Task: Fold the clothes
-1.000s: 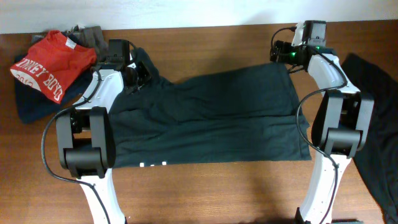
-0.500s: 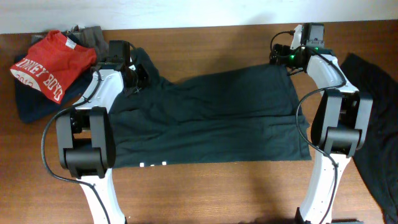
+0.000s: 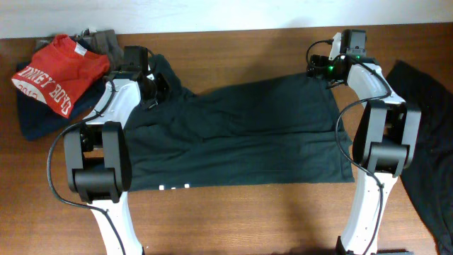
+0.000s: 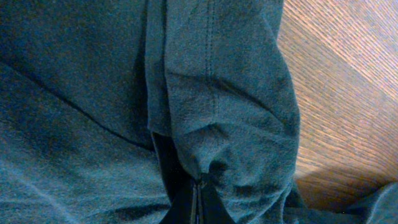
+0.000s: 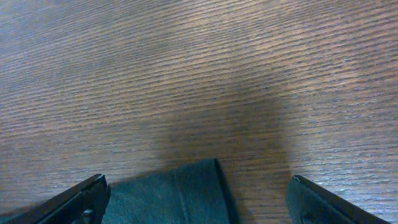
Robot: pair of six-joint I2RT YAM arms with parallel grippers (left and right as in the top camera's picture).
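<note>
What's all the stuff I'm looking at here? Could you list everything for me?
dark T-shirt: one, dark, spread across mid-table
red garment: one, red with white lettering, atop far-left pile
navy garment: one, navy, under the red one
grey garment: one, grey, behind that pile
black garment: one, black, right edge
table: one, brown wood
left gripper: one, black, shut on T-shirt fabric
right gripper: one, black, open over the T-shirt's far-right corner
</note>
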